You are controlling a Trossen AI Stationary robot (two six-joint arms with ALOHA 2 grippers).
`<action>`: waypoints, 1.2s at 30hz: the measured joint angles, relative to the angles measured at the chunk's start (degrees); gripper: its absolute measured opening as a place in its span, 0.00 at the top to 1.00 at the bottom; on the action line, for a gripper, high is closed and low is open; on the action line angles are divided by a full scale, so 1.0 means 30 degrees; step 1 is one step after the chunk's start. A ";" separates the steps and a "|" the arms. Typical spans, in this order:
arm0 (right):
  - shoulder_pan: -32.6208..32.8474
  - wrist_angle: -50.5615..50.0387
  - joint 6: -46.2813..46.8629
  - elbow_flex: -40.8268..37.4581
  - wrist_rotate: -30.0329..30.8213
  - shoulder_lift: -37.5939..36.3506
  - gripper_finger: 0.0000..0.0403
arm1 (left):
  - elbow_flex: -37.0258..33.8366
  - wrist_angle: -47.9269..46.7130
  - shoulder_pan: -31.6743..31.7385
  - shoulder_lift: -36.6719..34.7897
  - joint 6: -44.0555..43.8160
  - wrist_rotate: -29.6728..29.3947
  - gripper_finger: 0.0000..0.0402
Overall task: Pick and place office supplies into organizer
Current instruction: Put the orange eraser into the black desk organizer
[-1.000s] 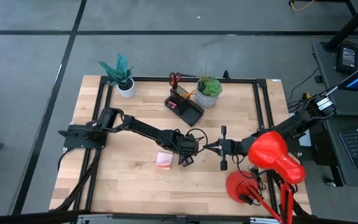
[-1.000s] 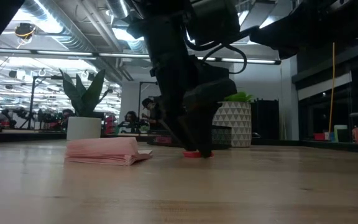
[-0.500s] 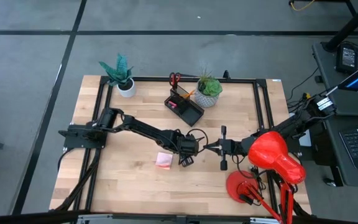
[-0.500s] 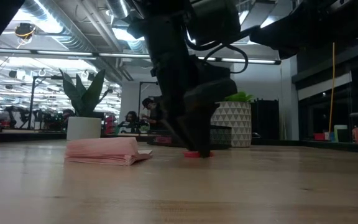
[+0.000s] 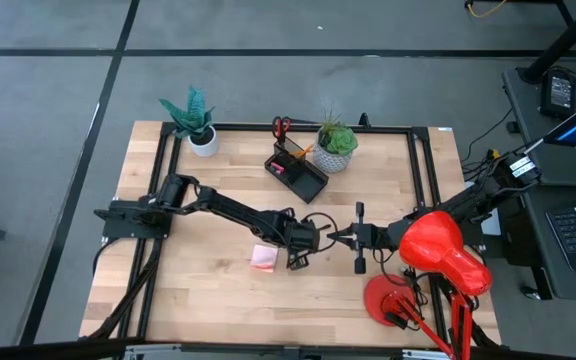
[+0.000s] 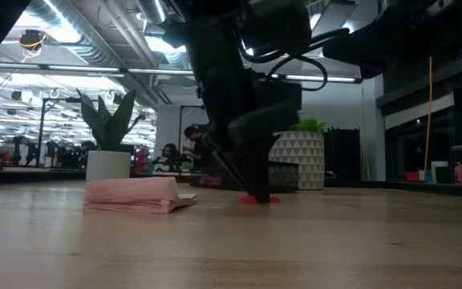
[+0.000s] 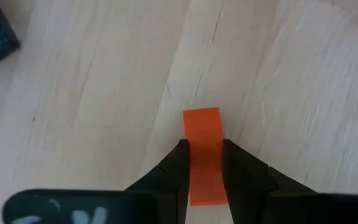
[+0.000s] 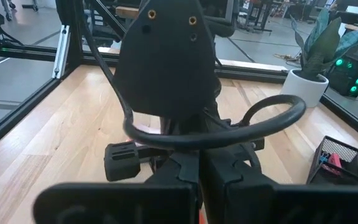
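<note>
Only left wrist shows eraser [image 7: 202, 155] pinched.

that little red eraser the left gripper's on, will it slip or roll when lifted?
The eraser looks flat-sided and blocky, so rolling seems unlikely. The left gripper has a finger on each long side, which should hold. It is probably light and slightly squashy.

A wooden tabletop [image 5: 198, 290] is seen carrying a pink sticky-note pad [image 5: 263, 258], red eraser [image 7: 204, 152], black organizer [image 5: 298, 172] and two potted plants [image 5: 193, 120].

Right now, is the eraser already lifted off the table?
No. In the left wrist view the red eraser lies flat on the wooden table, with the left gripper fingers on either side of it.
</note>
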 joint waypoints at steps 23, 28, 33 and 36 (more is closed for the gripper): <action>0.0023 -0.0327 0.0085 0.0000 -0.0007 0.0000 0.98 | -0.0089 -0.1602 -0.0691 -0.3567 0.3207 -0.1650 0.82; 0.0023 -0.0524 0.0509 0.0000 -0.0007 -0.0007 0.98 | -0.0978 -0.1664 -0.1081 -0.4850 0.3189 -0.2293 0.82; 0.0023 -0.0704 0.0580 0.0007 -0.0014 -0.0007 0.98 | -0.2659 -0.0867 -0.1432 -0.6500 0.3195 -0.2649 0.82; 0.0030 -0.0711 0.0582 0.0007 -0.0015 -0.0007 0.98 | -0.4182 0.0637 -0.1556 -0.7848 0.3299 -0.3145 0.82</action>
